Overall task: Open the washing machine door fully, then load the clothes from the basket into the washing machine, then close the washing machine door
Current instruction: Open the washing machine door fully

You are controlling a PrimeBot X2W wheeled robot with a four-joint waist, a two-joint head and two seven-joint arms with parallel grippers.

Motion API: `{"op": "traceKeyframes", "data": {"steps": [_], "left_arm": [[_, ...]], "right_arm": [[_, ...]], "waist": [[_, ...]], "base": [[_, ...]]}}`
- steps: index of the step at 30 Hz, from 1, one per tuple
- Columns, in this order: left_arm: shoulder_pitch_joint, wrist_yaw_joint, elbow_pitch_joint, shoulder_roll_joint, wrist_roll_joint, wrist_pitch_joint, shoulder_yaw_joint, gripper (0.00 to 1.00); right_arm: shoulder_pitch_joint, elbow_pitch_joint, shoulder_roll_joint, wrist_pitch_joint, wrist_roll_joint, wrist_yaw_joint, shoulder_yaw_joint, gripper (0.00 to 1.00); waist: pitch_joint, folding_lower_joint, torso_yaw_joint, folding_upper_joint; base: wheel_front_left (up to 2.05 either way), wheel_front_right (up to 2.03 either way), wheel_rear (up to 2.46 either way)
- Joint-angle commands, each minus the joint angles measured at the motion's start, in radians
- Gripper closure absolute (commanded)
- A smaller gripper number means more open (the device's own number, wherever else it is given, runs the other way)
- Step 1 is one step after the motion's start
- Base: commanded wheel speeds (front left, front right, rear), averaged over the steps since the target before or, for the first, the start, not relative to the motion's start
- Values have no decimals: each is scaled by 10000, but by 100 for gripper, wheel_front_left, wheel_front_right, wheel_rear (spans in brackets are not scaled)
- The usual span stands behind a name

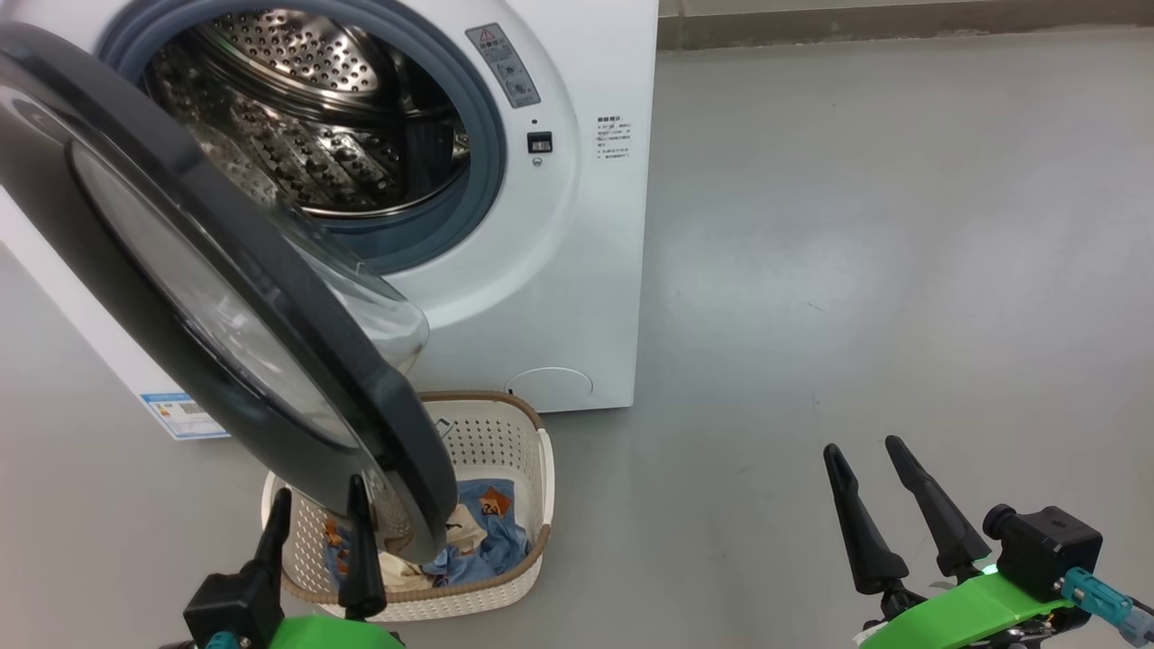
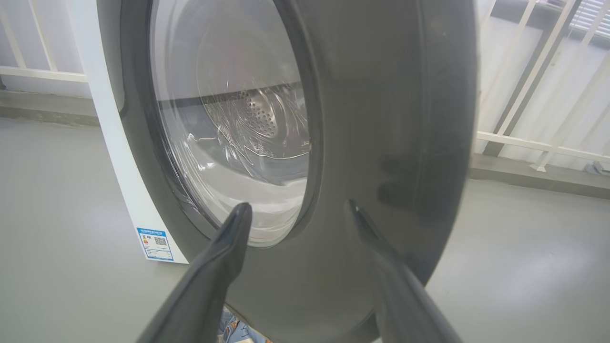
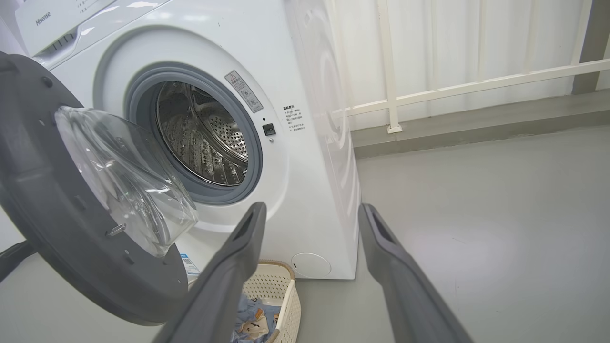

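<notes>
Left claw (image 1: 320, 494) is hovering open and empty just before washing machine door (image 1: 221, 284) | door is hanging half-open over basket (image 1: 544, 469) holding clothes (image 1: 491, 541) | step judged: door opening | next: pushing door fully aside, clearing basket

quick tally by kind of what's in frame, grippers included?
washing machine: 1
washing machine door: 1
basket: 1
clothes: 1 heap, pieces can't be told apart
grippers: 2, left gripper and right gripper
Total: 6
</notes>
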State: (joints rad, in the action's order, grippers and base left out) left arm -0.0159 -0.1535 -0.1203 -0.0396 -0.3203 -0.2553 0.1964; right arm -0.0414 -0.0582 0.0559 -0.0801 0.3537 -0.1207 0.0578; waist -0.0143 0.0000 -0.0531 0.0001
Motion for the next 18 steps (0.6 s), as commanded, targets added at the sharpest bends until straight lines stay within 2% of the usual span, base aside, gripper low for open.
{"op": "traceKeyframes", "data": {"steps": [1, 9, 18], "left_arm": [[-162, 33, 235, -106, 72, -65, -336, 0], [-121, 170, 225, -106, -12, -65, -386, 0], [-90, 911, -21, -106, -121, -65, -416, 0]], "right_arm": [[144, -264, -15, -9, -87, -100, 214, 0], [145, -198, -36, -3, -124, -100, 190, 0], [128, -191, -48, 4, -127, -100, 153, 0]], "waist": [[6, 0, -7, -1], [66, 0, -18, -1], [117, 0, -45, -1]], "base": [[0, 0, 0], [0, 0, 0], [0, 0, 0]]}}
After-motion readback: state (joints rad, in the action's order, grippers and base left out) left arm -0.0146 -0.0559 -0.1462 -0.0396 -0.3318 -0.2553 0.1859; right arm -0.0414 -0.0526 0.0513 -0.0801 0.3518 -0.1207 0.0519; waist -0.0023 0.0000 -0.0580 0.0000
